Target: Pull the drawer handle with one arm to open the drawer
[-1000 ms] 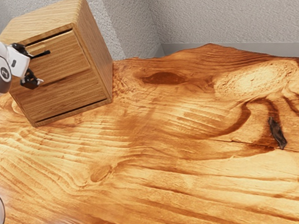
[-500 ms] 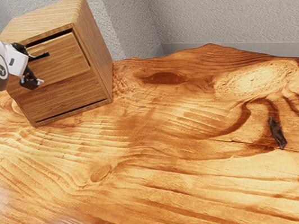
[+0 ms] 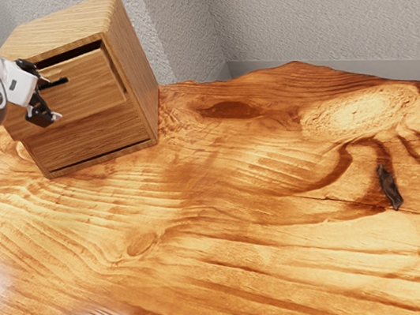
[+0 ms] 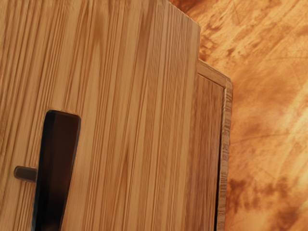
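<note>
A small wooden cabinet [image 3: 102, 134] stands at the back on the exterior view's left. Its top drawer [image 3: 90, 84] is slid out a little, leaving a dark gap above its front. A thin black handle [image 3: 59, 82] sticks out from the drawer front. My gripper [image 3: 42, 89] comes in from the left and is open around that handle, one black finger above the bar and one below. In the wrist view the drawer front [image 4: 130, 110] is very close, with the dark handle [image 4: 55, 168] and its post beside it, and the cabinet edge [image 4: 222, 159] behind.
The cabinet rests on a broad glossy wood-grain surface [image 3: 268, 220] that stretches toward the exterior view's right and front. A small dark knot [image 3: 389, 187] lies at the right. Grey textured walls [image 3: 314, 5] close off the back, just behind the cabinet.
My hand has drawn back toward the exterior view's left with the handle. The top drawer has come out slightly further and the gap above it is wider.
</note>
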You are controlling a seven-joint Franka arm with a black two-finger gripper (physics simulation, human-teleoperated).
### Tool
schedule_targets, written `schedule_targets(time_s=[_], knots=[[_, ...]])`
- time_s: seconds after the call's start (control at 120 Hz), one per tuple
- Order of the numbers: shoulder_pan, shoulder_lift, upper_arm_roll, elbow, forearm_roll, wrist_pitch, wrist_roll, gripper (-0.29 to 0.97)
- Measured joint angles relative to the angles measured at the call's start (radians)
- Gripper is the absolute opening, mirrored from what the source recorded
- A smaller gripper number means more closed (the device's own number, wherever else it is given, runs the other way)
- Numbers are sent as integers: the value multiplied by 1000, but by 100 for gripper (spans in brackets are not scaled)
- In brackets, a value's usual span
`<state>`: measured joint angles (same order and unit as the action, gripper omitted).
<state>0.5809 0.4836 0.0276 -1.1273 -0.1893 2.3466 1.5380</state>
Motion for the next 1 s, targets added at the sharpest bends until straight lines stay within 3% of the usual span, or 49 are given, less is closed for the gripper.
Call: schedule_targets(time_s=[0.8, 0.95, 1.0], knots=[[-25, -167, 2, -248, -1, 44, -1, 69], [-26, -203, 3, -283, -7, 48, -1, 58], [-27, -208, 4, -287, -8, 49, -2, 60]])
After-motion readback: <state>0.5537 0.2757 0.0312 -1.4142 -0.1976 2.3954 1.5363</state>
